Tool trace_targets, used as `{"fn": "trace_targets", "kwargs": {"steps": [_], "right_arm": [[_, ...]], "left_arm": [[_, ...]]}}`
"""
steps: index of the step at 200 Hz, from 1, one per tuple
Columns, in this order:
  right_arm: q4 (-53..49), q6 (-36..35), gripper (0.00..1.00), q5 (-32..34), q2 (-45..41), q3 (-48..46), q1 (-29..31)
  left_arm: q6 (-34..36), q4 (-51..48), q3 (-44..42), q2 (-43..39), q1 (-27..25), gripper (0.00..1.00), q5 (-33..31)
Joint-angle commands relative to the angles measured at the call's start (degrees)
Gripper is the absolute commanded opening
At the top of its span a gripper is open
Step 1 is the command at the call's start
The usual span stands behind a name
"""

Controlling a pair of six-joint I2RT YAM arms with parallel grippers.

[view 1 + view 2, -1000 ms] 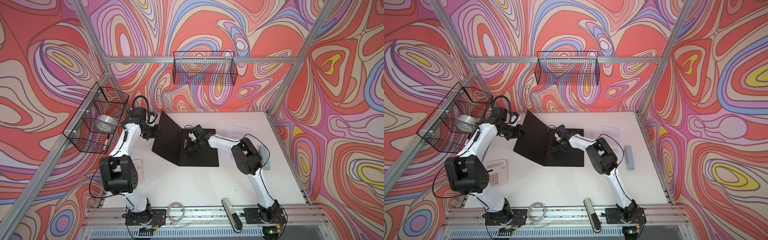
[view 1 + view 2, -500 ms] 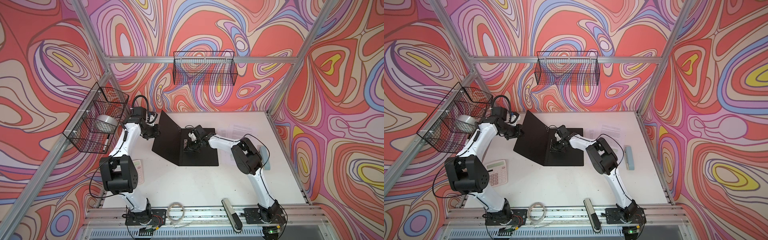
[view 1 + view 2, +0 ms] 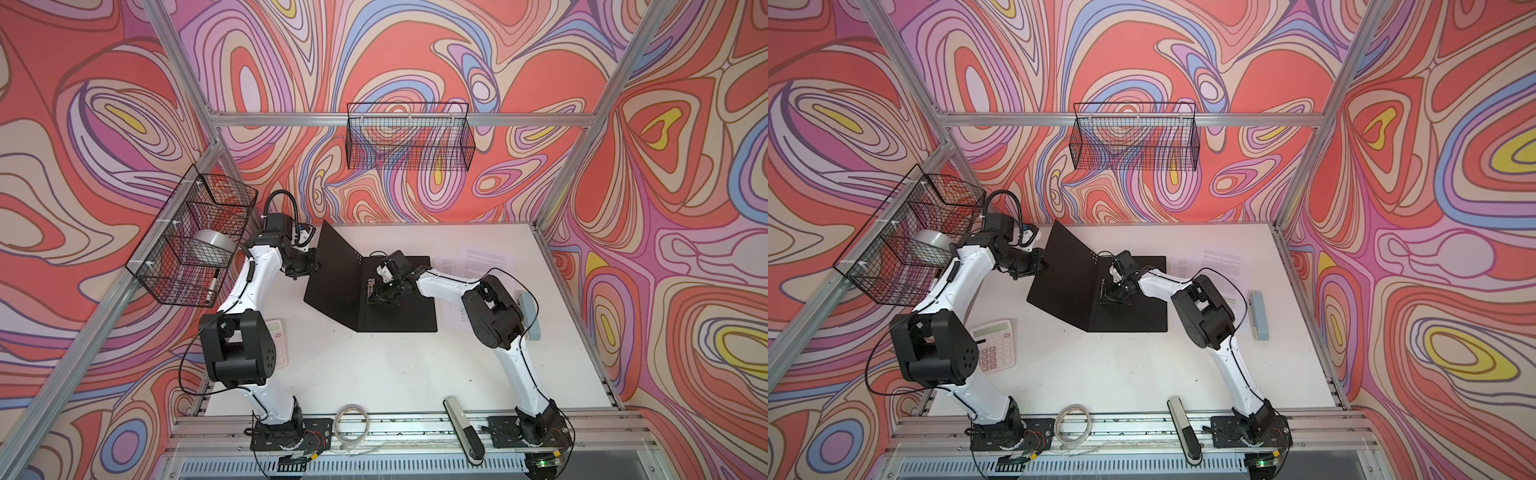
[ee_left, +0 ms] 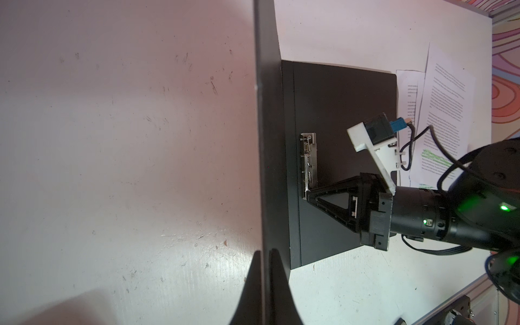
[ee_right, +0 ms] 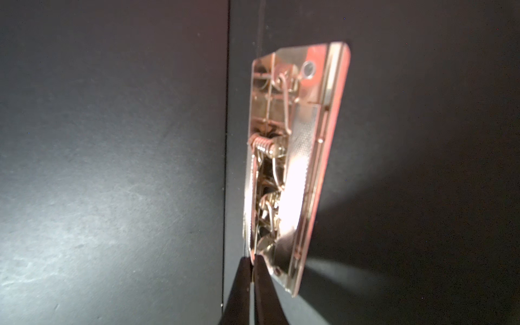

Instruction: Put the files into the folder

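Black folder (image 3: 399,311) propped open, files (image 3: 486,259) beside

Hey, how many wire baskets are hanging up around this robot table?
2. The side basket hangs on the frame rail at the left of both top views; the back basket hangs on the rear rail. None appears hidden.

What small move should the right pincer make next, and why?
Probably lever the metal clip up: the shut right pincer sits at the clip's end, the left pincer holds the folder open, and the files lie on the table beside it.
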Motion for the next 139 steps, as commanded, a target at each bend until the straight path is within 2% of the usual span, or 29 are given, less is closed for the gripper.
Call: {"fn": "trace_targets", "kwargs": {"steps": [1,139], "right_arm": [[-7.4,-1.8,0.0,6.5,5.8,-1.7,-0.2],[-8.9,-2.9,0.0,6.3,2.0,0.8,-0.4]], "left_arm": [[1.9,-3.2,1.2,0.8,0.3,0.0,-1.4],[2.2,-3.3,1.1,0.6,0.7,0.0,-1.6]]}}
